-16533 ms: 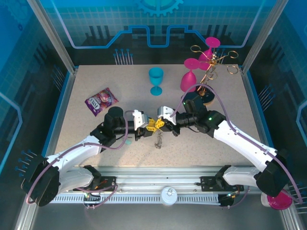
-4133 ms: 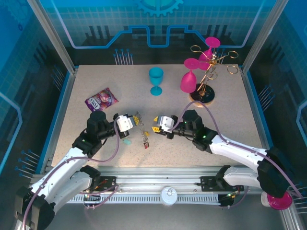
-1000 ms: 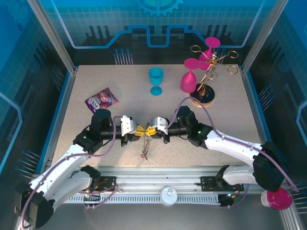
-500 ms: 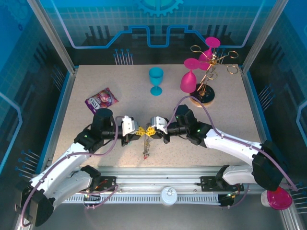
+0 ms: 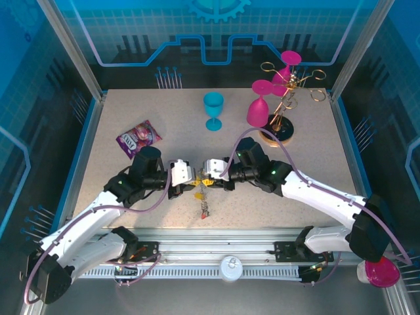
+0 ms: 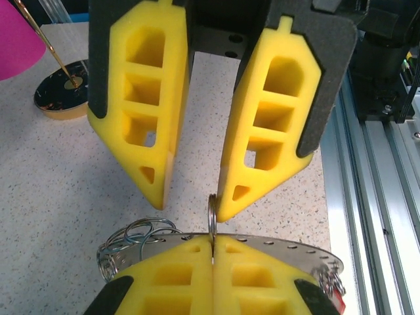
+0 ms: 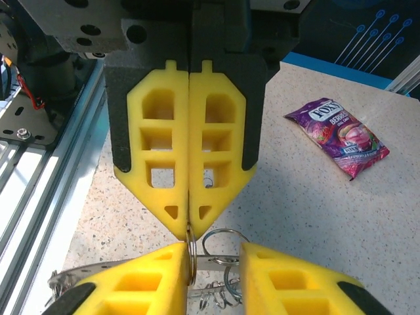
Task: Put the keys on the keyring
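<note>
L gripper (image 6: 212,244) clamps keyring (image 6: 282,245); R gripper (image 7: 213,249) agape opposite.

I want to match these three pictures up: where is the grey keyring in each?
Top external: keyring just below centre, between the yellow fingers.
Left wrist: keyring along the bottom, across the shut left fingers.
Right wrist: keyring at bottom left.
Shared landmark: aluminium rail, bottom, right, left respectively.

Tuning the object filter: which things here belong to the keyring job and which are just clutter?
Job: keyring, clamped in the left tool; keys dangling under it; open right tool.
Clutter: candy bag, blue goblet, pink goblets, gold glass rack.
</note>
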Available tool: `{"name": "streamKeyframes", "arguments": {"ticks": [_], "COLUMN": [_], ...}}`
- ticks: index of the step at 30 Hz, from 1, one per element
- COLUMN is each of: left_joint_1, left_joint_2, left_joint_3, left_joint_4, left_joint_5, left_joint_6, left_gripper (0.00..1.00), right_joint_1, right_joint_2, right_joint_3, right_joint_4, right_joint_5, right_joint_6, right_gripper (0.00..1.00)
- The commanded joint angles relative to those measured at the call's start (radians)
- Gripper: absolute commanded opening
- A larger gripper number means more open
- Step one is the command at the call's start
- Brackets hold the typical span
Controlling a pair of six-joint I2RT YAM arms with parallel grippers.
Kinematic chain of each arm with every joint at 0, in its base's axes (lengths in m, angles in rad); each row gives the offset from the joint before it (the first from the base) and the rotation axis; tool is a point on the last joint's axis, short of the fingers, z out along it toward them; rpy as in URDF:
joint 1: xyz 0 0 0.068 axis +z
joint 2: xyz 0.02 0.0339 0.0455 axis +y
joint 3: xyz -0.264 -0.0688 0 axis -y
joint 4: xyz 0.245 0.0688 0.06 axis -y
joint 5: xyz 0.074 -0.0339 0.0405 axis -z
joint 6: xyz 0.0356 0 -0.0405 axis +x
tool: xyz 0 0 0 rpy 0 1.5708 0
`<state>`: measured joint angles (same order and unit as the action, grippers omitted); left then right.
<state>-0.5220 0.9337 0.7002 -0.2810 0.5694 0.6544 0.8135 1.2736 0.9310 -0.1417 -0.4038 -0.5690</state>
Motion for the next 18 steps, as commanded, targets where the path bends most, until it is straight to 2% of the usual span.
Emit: {"name": "streamKeyframes", "arguments": {"ticks": [1,15,18], "left_joint_1": [-0.016,-0.032,-0.030], "left_joint_2": [0.007,0.024,0.024], "left_joint_3": [0.050,0.075,0.076], "left_joint_4": [-0.059,-0.088,-0.086], "left_joint_5": [-0.015,-0.005,-0.005], "left_joint_6": [0.037,0.035,0.033], "left_gripper": [0.00,0.00,0.00], "right_joint_1": [0.016,0.031,0.031], "right_joint_2": [0.005,0.040,0.041], "right_joint_3": [0.046,0.064,0.064], "right_joint_4": [-0.074,-0.101,-0.101], "right_joint_5": [0.022,0.008,0.011], "right_joint_6": [-0.042,-0.053,-0.055], "right_gripper": [0.24,0.21,0.14]}}
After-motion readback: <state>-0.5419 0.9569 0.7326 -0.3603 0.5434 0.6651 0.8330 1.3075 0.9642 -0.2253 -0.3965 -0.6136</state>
